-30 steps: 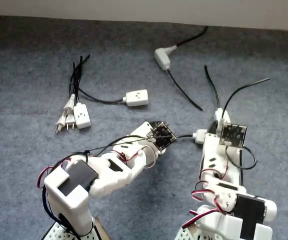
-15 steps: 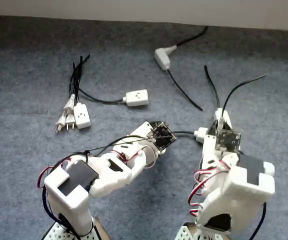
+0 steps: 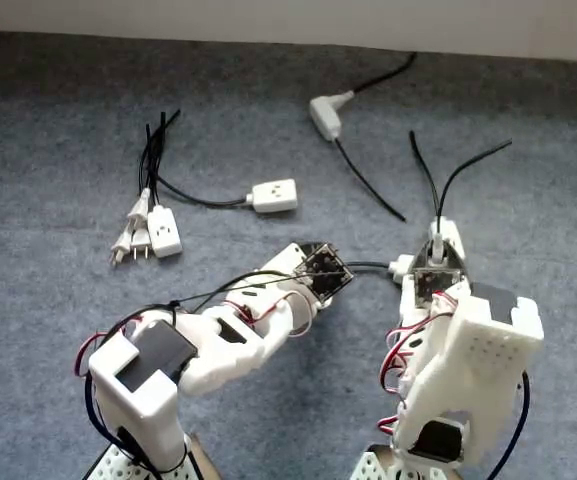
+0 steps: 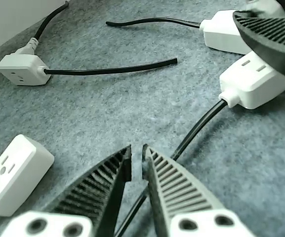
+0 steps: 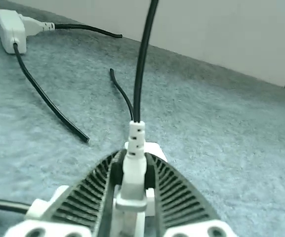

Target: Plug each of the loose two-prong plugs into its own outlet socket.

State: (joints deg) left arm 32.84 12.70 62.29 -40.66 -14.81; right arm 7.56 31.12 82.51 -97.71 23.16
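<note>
Surface [image 3: 58, 120]: grey and carpet-like; I saw cords and sockets lying over it.
Left end effector [image 4: 136, 157]: narrow, with a thin gap between the jaws and nothing gripped. A black cord [image 4: 196, 131] ran just beside its tips to a white socket block [image 4: 253, 81].
Right end effector [image 5: 132, 163]: clamped on a white two-prong plug [image 5: 135, 140], held upright with its cord rising above.
Loose socket [image 3: 274, 195]: lay mid-surface, close to the left gripper.
Spare plugs [image 3: 133, 228]: lay bundled together, well apart from the arms.
</note>
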